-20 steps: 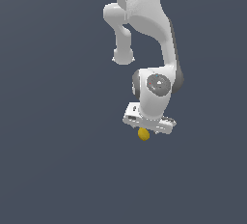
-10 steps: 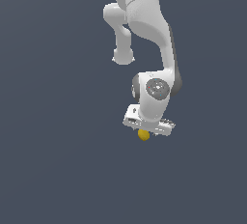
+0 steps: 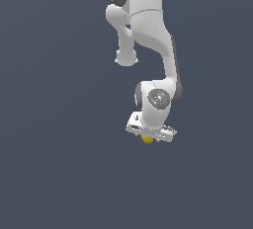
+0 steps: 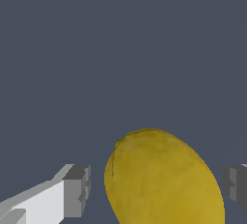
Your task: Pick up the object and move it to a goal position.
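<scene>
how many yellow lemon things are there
1. The yellow lemon sits between the open gripper fingers in the wrist view, under the gripper in the exterior view. No other shows, though the arm could hide one.

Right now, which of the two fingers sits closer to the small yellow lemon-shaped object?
The finger showing only a grey pad; the white-backed finger leaves a wider gap.

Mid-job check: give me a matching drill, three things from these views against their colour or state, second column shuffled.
Things:
1. smooth yellow oval lump
2. white gripper
3. flat grey ground

Descriptions:
A. bare and dark slate
B. open, one finger on each side of the lump with gaps
C. between the fingers, under the white arm's hand

Pairs: 1-C, 2-B, 3-A
</scene>
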